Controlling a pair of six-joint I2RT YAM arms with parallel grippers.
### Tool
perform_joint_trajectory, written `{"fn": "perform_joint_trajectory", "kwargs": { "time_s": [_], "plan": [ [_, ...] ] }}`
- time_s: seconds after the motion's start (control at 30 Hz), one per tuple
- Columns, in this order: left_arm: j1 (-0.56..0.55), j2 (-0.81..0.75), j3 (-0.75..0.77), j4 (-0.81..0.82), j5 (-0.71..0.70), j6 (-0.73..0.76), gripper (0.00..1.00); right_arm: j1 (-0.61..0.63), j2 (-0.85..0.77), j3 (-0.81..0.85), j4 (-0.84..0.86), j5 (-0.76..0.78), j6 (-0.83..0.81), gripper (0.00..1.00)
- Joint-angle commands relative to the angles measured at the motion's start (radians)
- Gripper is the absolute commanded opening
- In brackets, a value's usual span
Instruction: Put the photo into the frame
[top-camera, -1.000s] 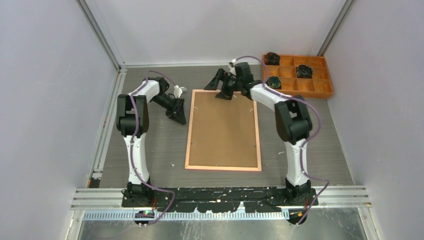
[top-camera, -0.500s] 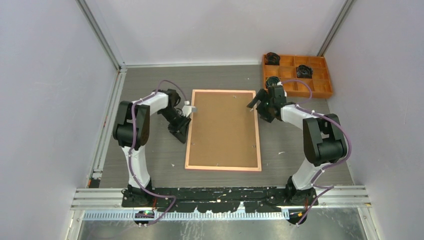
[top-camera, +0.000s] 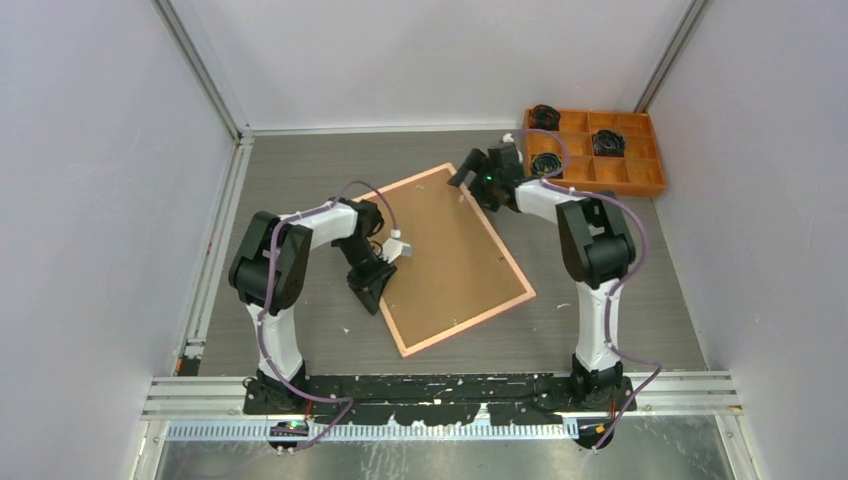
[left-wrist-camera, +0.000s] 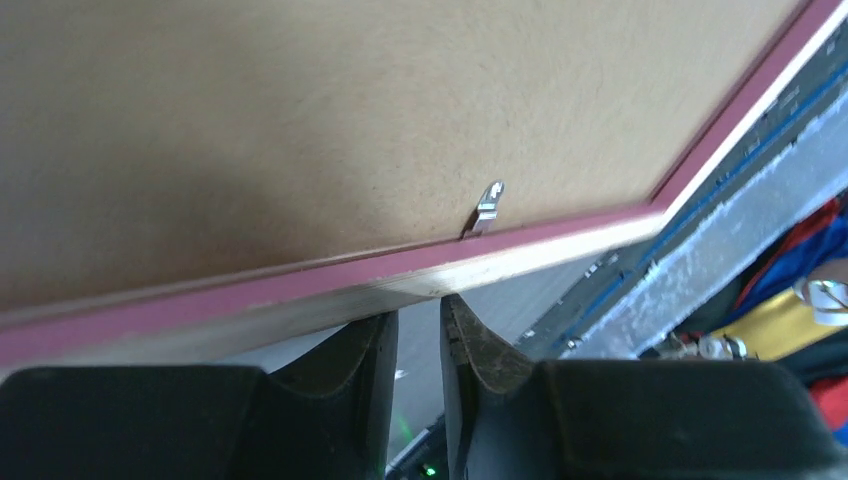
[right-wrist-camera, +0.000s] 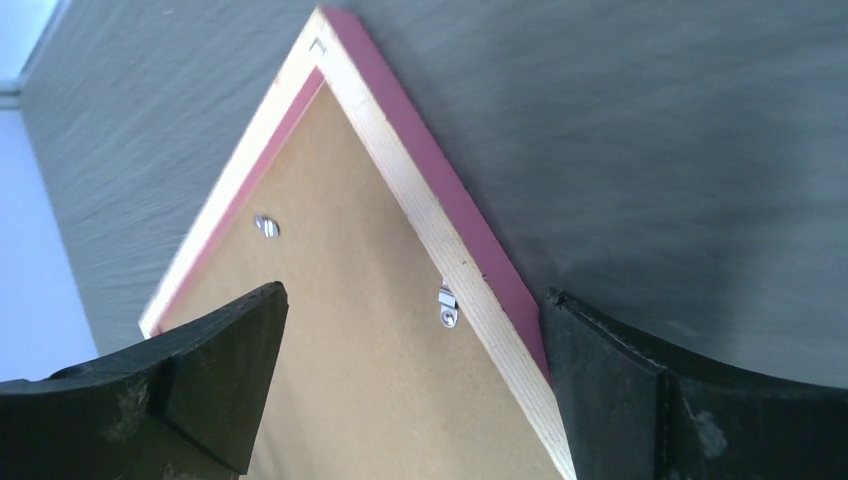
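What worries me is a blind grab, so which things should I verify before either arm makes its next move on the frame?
1. Frame back side up: ok, though it lies askew.
2. Backing board out of the frame: not ok, it fills the opening.
3. Photo located: not ok, no view shows it.
4. Right gripper open astride the frame's far corner: ok.
5. Left gripper holding the frame's edge: not ok, it is nearly closed on nothing, just under that edge.
6. Metal tabs turned clear of the board: not ok, some reach over it.
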Motion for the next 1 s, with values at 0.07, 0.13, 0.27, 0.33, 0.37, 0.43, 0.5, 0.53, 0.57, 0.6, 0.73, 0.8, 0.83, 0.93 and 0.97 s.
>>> {"fn": "perform_joint_trajectory", "kwargs": {
  "time_s": [0.07, 0.13, 0.27, 0.33, 0.37, 0.43, 0.5, 0.53, 0.57, 0.6, 0.73, 0.8, 0.83, 0.93, 0.97],
  "plan": [
    [-0.077, -0.010, -0.026, 0.079, 0.080, 0.064, 0.26, 0.175, 0.203, 0.299, -0.126, -0.220, 0.049, 1.00],
    [-0.095, 0.001, -0.010, 0.057, 0.104, 0.085, 0.27, 0.209, 0.254, 0.400, -0.156, -0.272, 0.042, 1.00],
    [-0.122, 0.003, 0.036, 0.004, 0.175, 0.119, 0.32, 0.245, 0.299, 0.493, -0.199, -0.363, 0.013, 1.00],
    [-0.119, -0.008, 0.071, -0.057, 0.199, 0.145, 0.34, 0.229, 0.269, 0.483, -0.242, -0.317, -0.036, 1.00],
    [-0.113, -0.016, 0.084, -0.087, 0.198, 0.159, 0.36, 0.215, 0.228, 0.465, -0.253, -0.292, -0.052, 1.00],
    [-0.081, -0.041, 0.122, -0.153, 0.191, 0.191, 0.38, 0.169, 0.157, 0.411, -0.254, -0.249, -0.062, 1.00],
    [-0.029, -0.065, 0.157, -0.232, 0.184, 0.224, 0.40, 0.123, 0.074, 0.348, -0.253, -0.205, -0.067, 1.00],
    [0.002, -0.076, 0.179, -0.267, 0.182, 0.240, 0.41, 0.102, 0.025, 0.313, -0.253, -0.180, -0.071, 1.00],
    [0.038, -0.085, 0.204, -0.301, 0.182, 0.260, 0.42, 0.083, -0.020, 0.275, -0.261, -0.152, -0.077, 1.00],
    [0.073, -0.094, 0.239, -0.341, 0.179, 0.279, 0.42, 0.066, -0.064, 0.237, -0.267, -0.127, -0.084, 1.00],
    [0.225, -0.077, 0.366, -0.390, 0.136, 0.313, 0.42, 0.018, -0.223, 0.071, -0.293, -0.055, -0.086, 1.00],
    [0.300, -0.040, 0.437, -0.345, 0.089, 0.259, 0.40, 0.001, -0.299, -0.014, -0.310, -0.036, -0.081, 1.00],
    [0.337, -0.016, 0.472, -0.308, 0.061, 0.224, 0.40, -0.009, -0.335, -0.058, -0.315, -0.034, -0.078, 1.00],
    [0.453, 0.093, 0.585, -0.213, -0.021, 0.104, 0.35, -0.031, -0.462, -0.184, -0.323, -0.029, -0.059, 1.00],
    [0.492, 0.131, 0.621, -0.195, -0.043, 0.072, 0.33, -0.039, -0.518, -0.229, -0.329, -0.032, -0.050, 1.00]
  ]
}}
